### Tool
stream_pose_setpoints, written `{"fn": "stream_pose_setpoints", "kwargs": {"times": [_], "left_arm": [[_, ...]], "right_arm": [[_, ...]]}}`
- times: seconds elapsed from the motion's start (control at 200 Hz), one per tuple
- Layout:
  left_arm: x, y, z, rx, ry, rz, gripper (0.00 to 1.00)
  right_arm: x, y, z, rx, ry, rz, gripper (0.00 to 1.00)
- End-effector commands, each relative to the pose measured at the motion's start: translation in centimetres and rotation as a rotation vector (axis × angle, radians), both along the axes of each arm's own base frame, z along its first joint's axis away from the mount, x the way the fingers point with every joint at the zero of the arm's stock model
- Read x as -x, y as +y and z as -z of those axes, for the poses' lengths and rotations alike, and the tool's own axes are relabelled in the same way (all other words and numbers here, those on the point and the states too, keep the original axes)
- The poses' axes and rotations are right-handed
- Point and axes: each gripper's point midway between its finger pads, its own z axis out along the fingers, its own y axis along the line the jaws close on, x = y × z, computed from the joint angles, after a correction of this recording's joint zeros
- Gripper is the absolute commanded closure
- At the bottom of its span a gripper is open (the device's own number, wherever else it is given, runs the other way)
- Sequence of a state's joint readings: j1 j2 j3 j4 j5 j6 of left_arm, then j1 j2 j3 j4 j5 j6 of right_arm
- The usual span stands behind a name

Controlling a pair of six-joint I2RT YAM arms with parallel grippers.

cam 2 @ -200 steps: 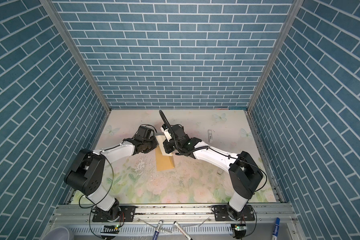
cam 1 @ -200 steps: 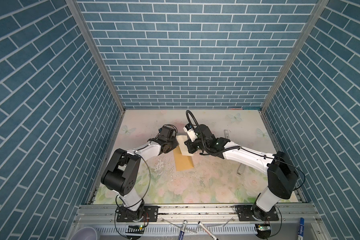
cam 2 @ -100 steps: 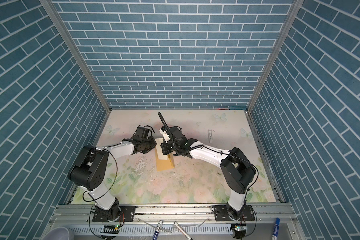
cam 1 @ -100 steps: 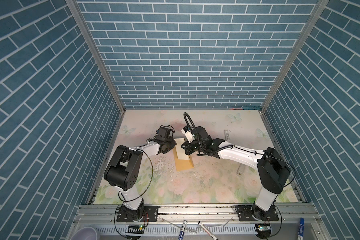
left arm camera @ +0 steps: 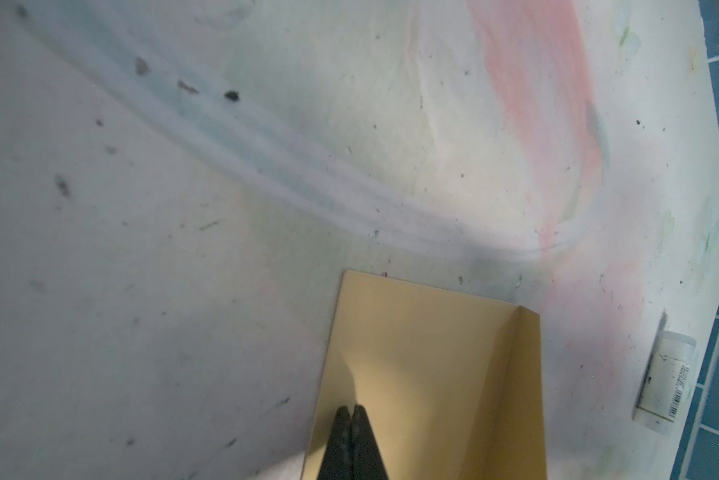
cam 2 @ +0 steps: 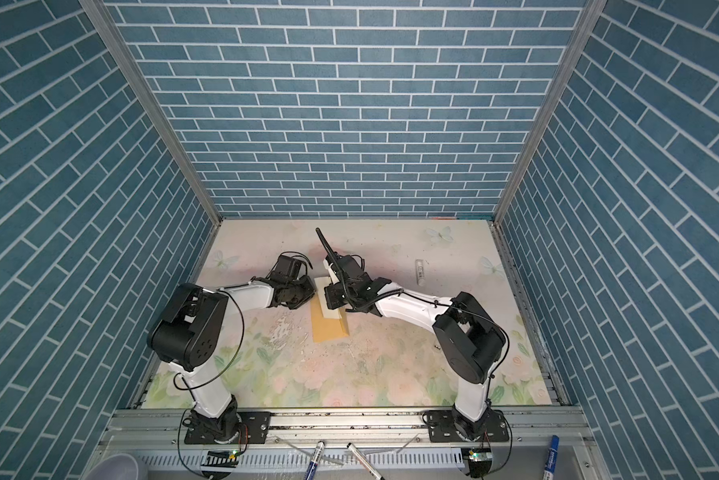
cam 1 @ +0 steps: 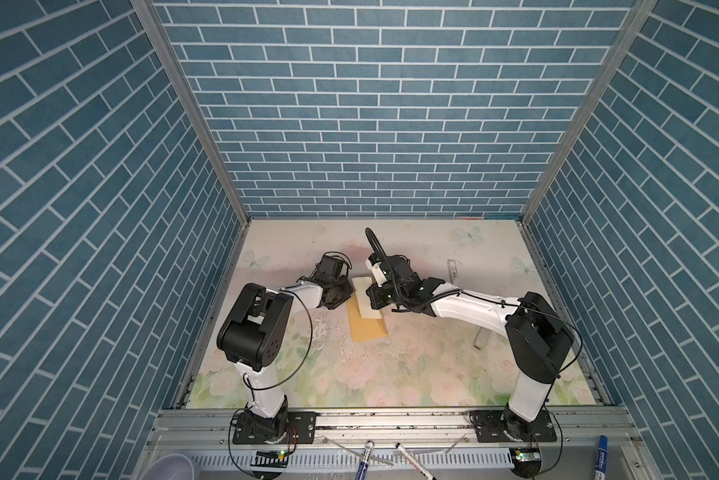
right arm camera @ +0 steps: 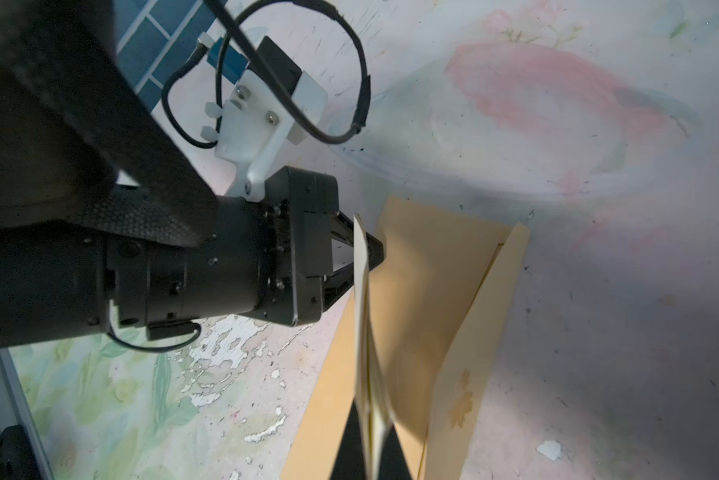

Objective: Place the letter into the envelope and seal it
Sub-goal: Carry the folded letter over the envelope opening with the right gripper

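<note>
Right wrist view: right gripper (right arm camera: 370,442) pinching letter (right arm camera: 366,332), fingers (right arm camera: 348,444) clamped on sheet's edge; sheet held edge-on over envelope (right arm camera: 416,291). Envelope flat on floral table (right arm camera: 598,291), flap (right arm camera: 474,332) raised, emblem (right arm camera: 461,399) on it. Left wrist view: left gripper (left arm camera: 351,413) pressed together, nothing btwn fingers, tips over envelope nr one long edge; contact w/ paper not confirmable. Both top views: envelope at table ctr, letter above its far end. White tube (left arm camera: 665,380) on table, well apart from envelope.
</note>
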State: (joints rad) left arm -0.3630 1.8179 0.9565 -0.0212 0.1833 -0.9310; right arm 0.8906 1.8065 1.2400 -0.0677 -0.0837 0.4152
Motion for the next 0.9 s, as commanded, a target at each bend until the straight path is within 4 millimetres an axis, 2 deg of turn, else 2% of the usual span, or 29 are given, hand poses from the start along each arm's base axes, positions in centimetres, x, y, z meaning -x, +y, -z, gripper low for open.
{"fn": "stream_pose_setpoints", "kwargs": {"times": [0.0, 0.51, 0.895], "left_arm": [[0.2, -0.1, 1.0, -0.042, 0.029, 0.013, 1.0], [1.5, 0.4, 3.6, -0.151, 0.098, 0.024, 1.0], [1.6, 0.5, 3.8, -0.157, 0.103, 0.026, 1.0]], "right_arm": [[-1.1, -0.6, -2.3, -0.021, -0.041, 0.058, 1.0], [-2.4, -4.1, -2.7, 0.021, -0.083, 0.158, 1.0], [-2.8, -6.4, -1.8, 0.138, -0.101, 0.195, 1.0]]}}
